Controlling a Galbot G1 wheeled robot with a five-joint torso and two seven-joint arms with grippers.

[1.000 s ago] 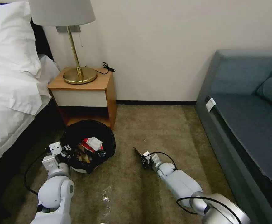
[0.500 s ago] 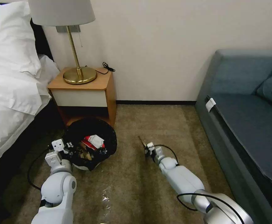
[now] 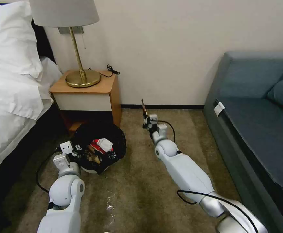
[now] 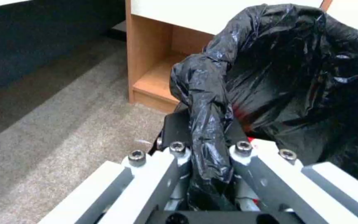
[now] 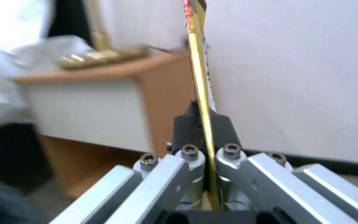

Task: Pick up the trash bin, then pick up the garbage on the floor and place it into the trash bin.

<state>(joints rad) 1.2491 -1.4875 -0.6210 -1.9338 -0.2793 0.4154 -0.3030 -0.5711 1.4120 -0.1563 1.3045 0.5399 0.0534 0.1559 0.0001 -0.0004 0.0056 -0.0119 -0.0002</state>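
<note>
My left claw (image 3: pixel 77 149) is clamped on the black bag at the near-left rim of the trash bin (image 3: pixel 100 149), which it holds up off the floor (image 3: pixel 180 129) by the nightstand (image 3: pixel 89 97). My left wrist view shows that pinched fold (image 4: pixel 207 124); the bin's white body is mostly hidden. My right claw (image 3: pixel 145 120) is closed on a thin yellow-edged wrapper (image 3: pixel 144 109), held upright; its print is unreadable edge-on (image 5: pixel 199 77).

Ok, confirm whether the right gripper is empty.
No, the right gripper has its fingers shut on a thin dark-and-yellow wrapper.
</note>
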